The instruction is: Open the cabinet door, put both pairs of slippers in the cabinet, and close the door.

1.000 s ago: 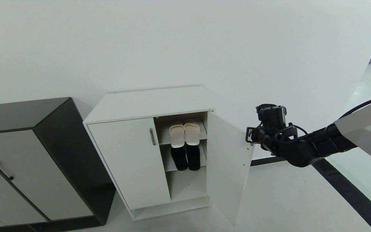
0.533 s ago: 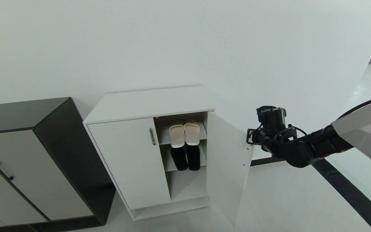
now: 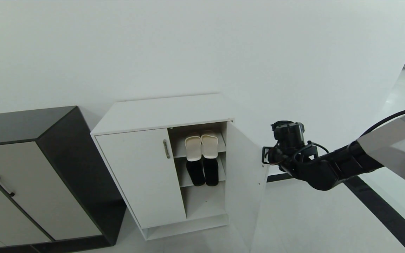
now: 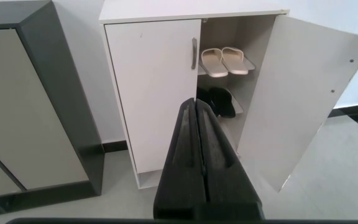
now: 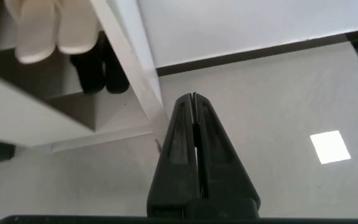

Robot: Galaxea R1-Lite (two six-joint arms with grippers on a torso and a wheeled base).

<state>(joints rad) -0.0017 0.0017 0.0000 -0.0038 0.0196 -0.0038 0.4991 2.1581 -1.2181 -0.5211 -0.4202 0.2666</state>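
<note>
Right gripper [image 5: 194, 98] is clamped closed on nothing, right by the outer face of the half-open cabinet door [image 3: 246, 182]. Inside the cabinet [image 3: 160, 112], white slippers [image 3: 201, 146] sit up top with black slippers [image 3: 202, 172] right below. The left gripper [image 4: 196, 106] is closed and empty too.

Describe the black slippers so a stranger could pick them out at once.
Find the white cabinet standing right of a dark cabinet. Its right door stands open. The black slippers lie on the second shelf down, directly under the white pair, and are the only dark pair inside.
</note>
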